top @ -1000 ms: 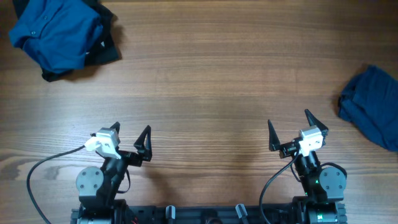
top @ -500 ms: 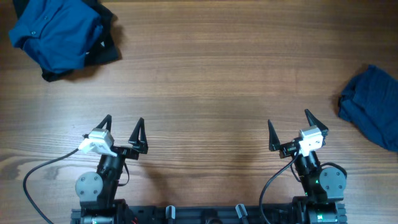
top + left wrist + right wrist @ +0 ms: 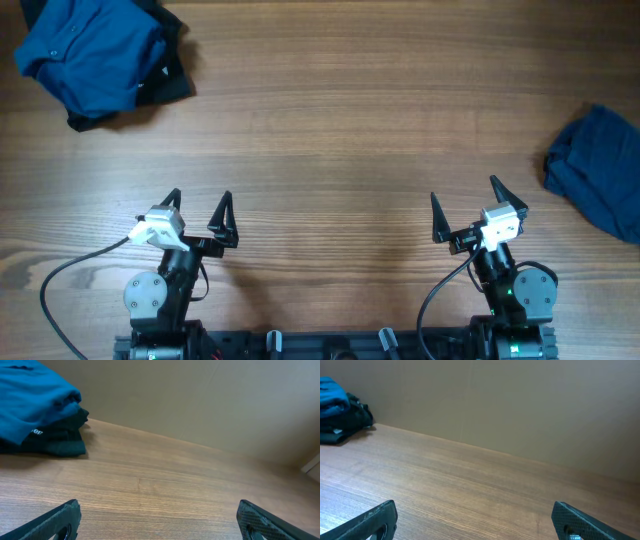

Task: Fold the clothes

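Note:
A heap of folded blue clothes [image 3: 92,55] lies at the table's far left corner, with a darker garment under it; the left wrist view shows this same pile [image 3: 35,407] at its upper left, and the right wrist view catches the pile [image 3: 340,407] far off at its left edge. A crumpled blue garment [image 3: 600,170] rests at the right edge of the table. My left gripper [image 3: 198,205] hovers open over bare wood near the front left, nothing between its fingers [image 3: 55,522]. My right gripper [image 3: 465,200] is open too, at the front right, well short of the crumpled garment.
Wood-grain table [image 3: 330,130] stretches between the two piles. A plain beige wall [image 3: 520,405] stands behind the far table edge. Cables [image 3: 70,265] loop from the arm bases along the front edge.
My left gripper turned from pointing right-forward to pointing straight forward and shifted slightly left during the first half second. The right arm and both garments stayed still.

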Action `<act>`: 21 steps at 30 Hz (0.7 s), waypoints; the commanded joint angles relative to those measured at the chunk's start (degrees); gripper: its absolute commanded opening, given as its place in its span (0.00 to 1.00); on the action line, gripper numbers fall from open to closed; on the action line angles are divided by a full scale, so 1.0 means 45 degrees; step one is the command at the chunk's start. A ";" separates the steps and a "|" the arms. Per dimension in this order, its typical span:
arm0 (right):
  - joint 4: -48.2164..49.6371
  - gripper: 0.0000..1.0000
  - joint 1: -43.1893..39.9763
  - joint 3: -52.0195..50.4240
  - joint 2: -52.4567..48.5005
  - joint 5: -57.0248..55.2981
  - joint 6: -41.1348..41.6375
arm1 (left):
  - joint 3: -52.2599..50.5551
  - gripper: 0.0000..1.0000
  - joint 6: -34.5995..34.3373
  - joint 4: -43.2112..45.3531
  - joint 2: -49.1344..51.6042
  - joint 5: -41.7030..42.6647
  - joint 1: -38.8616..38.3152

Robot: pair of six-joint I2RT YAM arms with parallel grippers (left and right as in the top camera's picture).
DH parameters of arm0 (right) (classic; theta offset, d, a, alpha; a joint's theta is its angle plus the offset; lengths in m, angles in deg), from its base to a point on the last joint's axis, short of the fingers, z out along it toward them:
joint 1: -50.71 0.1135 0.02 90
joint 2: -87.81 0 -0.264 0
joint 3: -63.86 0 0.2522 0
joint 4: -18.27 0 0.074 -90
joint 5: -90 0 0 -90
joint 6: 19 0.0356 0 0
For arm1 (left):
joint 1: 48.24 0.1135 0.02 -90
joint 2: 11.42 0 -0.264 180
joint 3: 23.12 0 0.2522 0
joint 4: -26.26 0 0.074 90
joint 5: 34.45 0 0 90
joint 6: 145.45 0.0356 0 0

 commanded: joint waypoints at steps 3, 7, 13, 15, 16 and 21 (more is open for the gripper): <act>0.0053 1.00 -0.0058 -0.0015 0.0160 0.0107 -0.0165 | -0.0078 1.00 -0.0151 -0.0039 -0.0131 -0.0219 0.0277; 0.0053 1.00 -0.0058 -0.0015 0.0160 0.0107 -0.0160 | -0.0078 1.00 -0.0151 -0.0039 -0.0126 -0.0219 0.0311; 0.0053 1.00 -0.0058 -0.0015 0.0160 0.0107 -0.0165 | -0.0078 1.00 -0.0151 -0.0039 -0.0126 -0.0219 0.0311; 0.0049 1.00 -0.0058 -0.0015 0.0160 0.0107 -0.0165 | -0.0078 1.00 -0.0151 -0.0039 -0.0126 -0.0219 0.0311; 0.0049 1.00 -0.0058 -0.0015 0.0160 0.0107 -0.0160 | -0.0078 1.00 -0.0151 -0.0039 -0.0126 -0.0219 0.0311; 0.0053 1.00 -0.0058 -0.0015 0.0160 0.0107 -0.0155 | -0.0078 1.00 -0.0151 -0.0039 -0.0126 -0.0219 0.0311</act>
